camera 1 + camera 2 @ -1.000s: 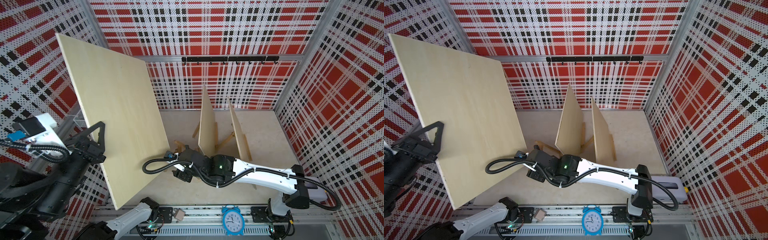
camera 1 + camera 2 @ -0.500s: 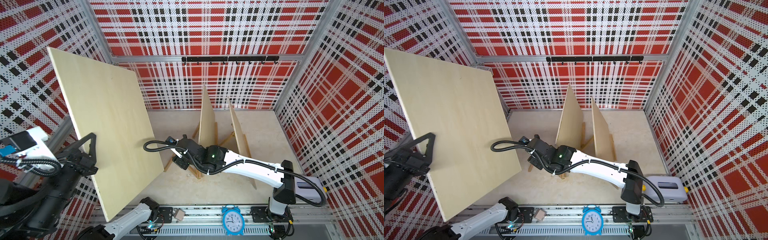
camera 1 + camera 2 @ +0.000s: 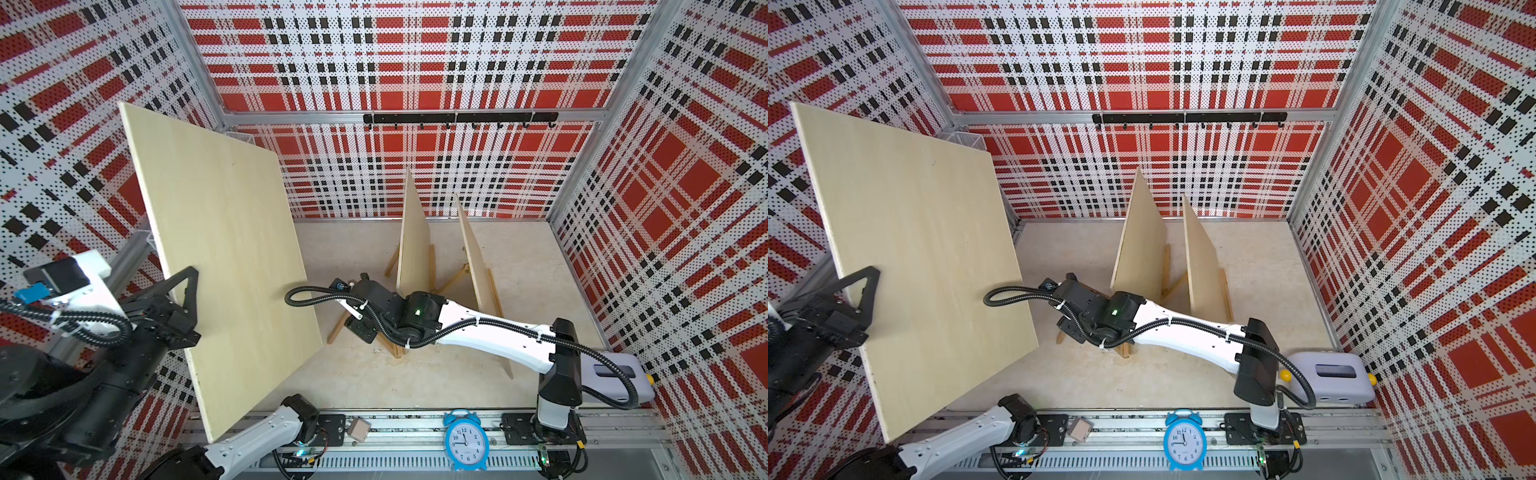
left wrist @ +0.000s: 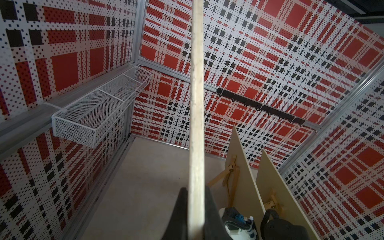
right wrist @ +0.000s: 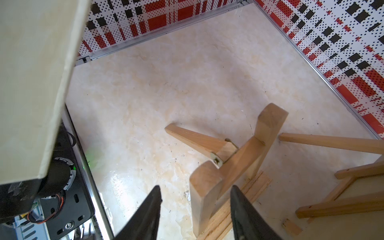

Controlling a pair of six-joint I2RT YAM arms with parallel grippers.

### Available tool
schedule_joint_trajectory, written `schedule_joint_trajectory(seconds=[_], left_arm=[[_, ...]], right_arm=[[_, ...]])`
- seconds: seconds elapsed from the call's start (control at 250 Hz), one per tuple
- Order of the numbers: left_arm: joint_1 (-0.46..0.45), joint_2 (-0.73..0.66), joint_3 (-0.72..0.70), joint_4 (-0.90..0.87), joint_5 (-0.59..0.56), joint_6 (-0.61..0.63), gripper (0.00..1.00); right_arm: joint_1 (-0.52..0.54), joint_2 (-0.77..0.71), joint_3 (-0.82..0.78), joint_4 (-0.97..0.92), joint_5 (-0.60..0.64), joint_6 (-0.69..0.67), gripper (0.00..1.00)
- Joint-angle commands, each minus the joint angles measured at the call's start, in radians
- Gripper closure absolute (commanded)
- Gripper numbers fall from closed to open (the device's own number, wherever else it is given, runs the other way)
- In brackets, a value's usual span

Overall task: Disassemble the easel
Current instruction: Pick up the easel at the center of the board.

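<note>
Top view, left of frame: my left gripper (image 3: 183,291) is clamped on the board (image 3: 224,249), lifted clear. Mid-frame, my right gripper (image 5: 196,187) has its fingers apart around the bare easel (image 5: 239,158). I'd say two more loaded easels (image 3: 413,249) are left to strip.

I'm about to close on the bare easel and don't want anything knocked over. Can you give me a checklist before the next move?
1. Lifted board clamped in left claw: ok.
2. Board apart from bare easel: ok.
3. Jaws of right claw open, straddling the easel's top joint: ok.
4. Easel gripped: not ok.
5. Two standing boards upright: ok.
6. Path of right arm clear of them: cannot tell.
</note>
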Motion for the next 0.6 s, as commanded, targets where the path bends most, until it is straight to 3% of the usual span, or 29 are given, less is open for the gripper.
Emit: schedule_joint_trajectory(seconds=[0.0,0.356,0.596], left_arm=[[-0.014,-0.007,0.001,0.219,-0.037,-0.038,1.0],[-0.03,-0.009,-0.041,0.168,-0.046,-0.077,1.0],[-0.041,0.003,-0.04,0.145,-0.059,-0.084,1.0]], right_arm=[[-0.011,0.021,0.04,0.023,-0.008,0.012,0.45],[-0.034,0.058,0.067,0.022,-0.032,0.007,0.48],[-0.035,0.079,0.078,0.019,-0.053,0.007,0.55]])
